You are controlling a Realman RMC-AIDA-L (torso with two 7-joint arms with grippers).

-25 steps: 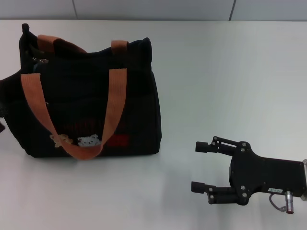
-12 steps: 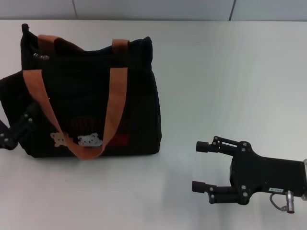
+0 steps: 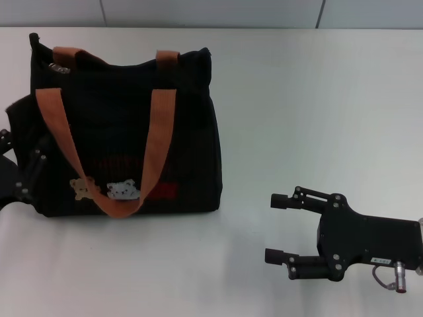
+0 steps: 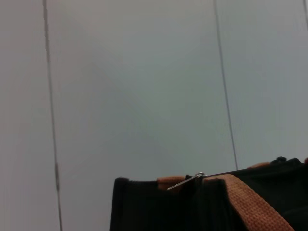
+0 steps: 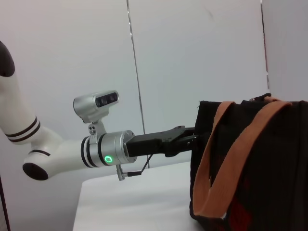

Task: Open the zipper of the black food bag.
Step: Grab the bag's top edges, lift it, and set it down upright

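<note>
The black food bag point(image 3: 125, 132) stands upright on the left of the white table, one orange-brown handle hanging over the front with bear patches and red lettering. The zipper's silvery pull point(image 3: 59, 67) sits at the left end of the top edge; in the left wrist view the pull point(image 4: 186, 181) lies beside an orange strap. My left gripper point(image 3: 23, 173) is low at the bag's left side, and in the right wrist view this gripper point(image 5: 187, 139) reaches to the bag's point(image 5: 255, 163) end wall. My right gripper point(image 3: 270, 228) rests open on the table, well right of the bag.
A white table point(image 3: 297, 99) spreads right of and behind the bag, ending at a pale panelled wall point(image 3: 211, 12). The left arm's white links point(image 5: 53, 149) stretch out past the bag's end.
The left gripper has moved in rightward and lower, to the bag's left end. The bag's top edge has risen and straightened, carrying the pull up. The right arm stayed still.
</note>
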